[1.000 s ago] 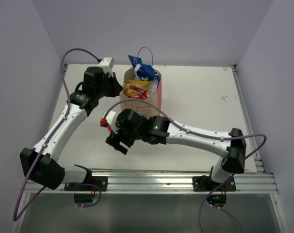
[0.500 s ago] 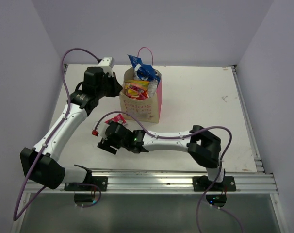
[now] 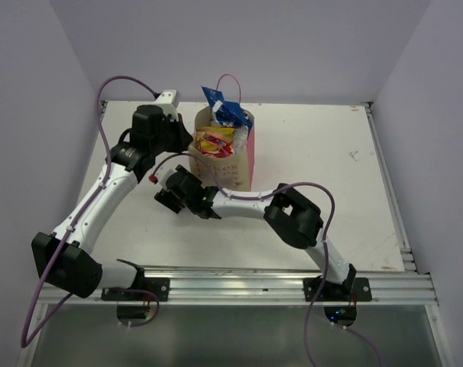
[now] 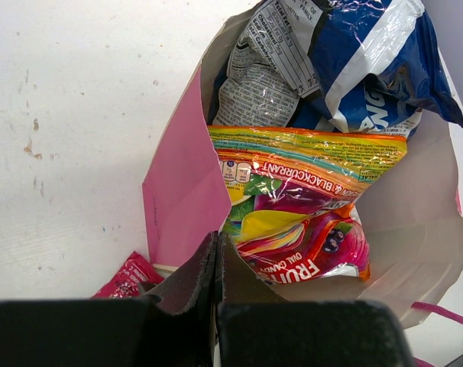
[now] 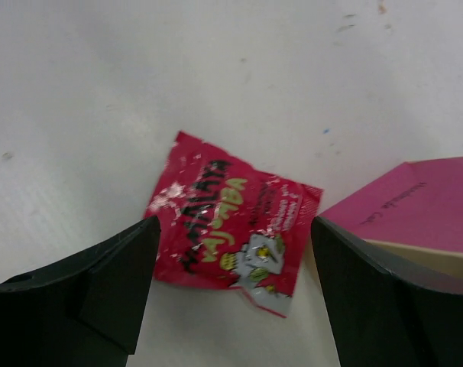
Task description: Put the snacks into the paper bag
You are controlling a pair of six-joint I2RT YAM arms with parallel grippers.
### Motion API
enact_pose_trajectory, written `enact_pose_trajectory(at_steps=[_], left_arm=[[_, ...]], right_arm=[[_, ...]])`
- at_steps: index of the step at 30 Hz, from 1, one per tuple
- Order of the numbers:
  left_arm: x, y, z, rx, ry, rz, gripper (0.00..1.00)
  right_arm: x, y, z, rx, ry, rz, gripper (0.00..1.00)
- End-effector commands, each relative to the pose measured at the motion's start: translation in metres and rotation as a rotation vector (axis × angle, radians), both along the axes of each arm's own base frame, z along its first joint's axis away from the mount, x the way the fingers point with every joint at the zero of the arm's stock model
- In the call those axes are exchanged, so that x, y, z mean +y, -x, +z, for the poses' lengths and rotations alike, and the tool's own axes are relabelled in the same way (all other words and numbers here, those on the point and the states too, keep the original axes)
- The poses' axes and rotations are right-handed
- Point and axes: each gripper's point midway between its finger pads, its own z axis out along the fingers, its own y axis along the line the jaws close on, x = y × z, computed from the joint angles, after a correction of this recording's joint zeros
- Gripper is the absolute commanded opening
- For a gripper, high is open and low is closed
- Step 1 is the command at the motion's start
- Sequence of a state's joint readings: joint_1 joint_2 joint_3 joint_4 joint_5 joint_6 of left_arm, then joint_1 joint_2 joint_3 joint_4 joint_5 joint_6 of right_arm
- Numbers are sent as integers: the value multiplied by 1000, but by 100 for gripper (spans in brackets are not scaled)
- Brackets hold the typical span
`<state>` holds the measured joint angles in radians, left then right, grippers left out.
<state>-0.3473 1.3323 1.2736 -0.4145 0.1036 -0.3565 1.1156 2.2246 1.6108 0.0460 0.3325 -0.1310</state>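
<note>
The small pink-red sachet [image 5: 231, 222] is the one snack not yet in the paper bag [image 3: 235, 164]. It lies flat on the table [image 5: 101, 76], just off the bag's pink corner, which sits at about 4 o'clock from it in the right wrist view. From above, that spot is at roughly 8 o'clock from the bag. The right gripper [image 5: 233, 267] hangs over the sachet with its fingers spread wide, one at 9 o'clock and one at 3 o'clock, touching nothing. The left gripper [image 4: 216, 252] has its fingers pressed together, seemingly nipping the edge of the bag's pink side wall to steady the mouth. The blue-white bag [image 4: 377, 53] and a fruit candy packet [image 4: 293, 222] stand inside. The sachet looks very light, thin and crinkly, with slick foil that will likely slide or buckle rather than resist. Since it lies flat, the fingertips probably must press to the table and close across its narrower width, near the middle. It may also flop once lifted, so a central hold seems safest.
</note>
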Motion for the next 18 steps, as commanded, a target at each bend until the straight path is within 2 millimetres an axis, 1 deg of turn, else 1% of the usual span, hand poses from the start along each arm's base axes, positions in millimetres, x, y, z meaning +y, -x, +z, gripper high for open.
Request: enact_pose_trajectory(at_steps=[1,3,4,5,6,9,10,13,14,16,18], left_arm=[[3,3,-10,47,-27,-4,0],[3,2,-9,44,-29,-2,0],[3,1,-8,41,-29,-3,0],[4,1,-8,40,-30,0,0],[4,1,-7,38,-33,3,0],[5,1,-7,37,-34,2,0],[5,1,-9,41,-36,2,0],[4,1,-10,44,-30,0,0],[4,2,-11,47,-31,-1,0],[3,2,-11,47,-24,-3,0],[3,2,-11,46,-24,-5,0]], right_arm=[[-6,-30,11,2,-40,-70,84],[-8,-29,5,33,-32,-69,84],[-15,-26,-5,63,0,-73,84],[-16,-22,-9,85,3,-64,84],[-18,-15,-17,128,19,-46,84],[-18,0,-23,199,-4,-26,84],[-15,7,-20,244,-46,-28,84],[-13,13,-17,281,-88,-27,84],[-11,15,-13,288,-101,-17,84],[-6,20,-12,324,-119,10,84],[-4,21,-16,347,-115,15,84]])
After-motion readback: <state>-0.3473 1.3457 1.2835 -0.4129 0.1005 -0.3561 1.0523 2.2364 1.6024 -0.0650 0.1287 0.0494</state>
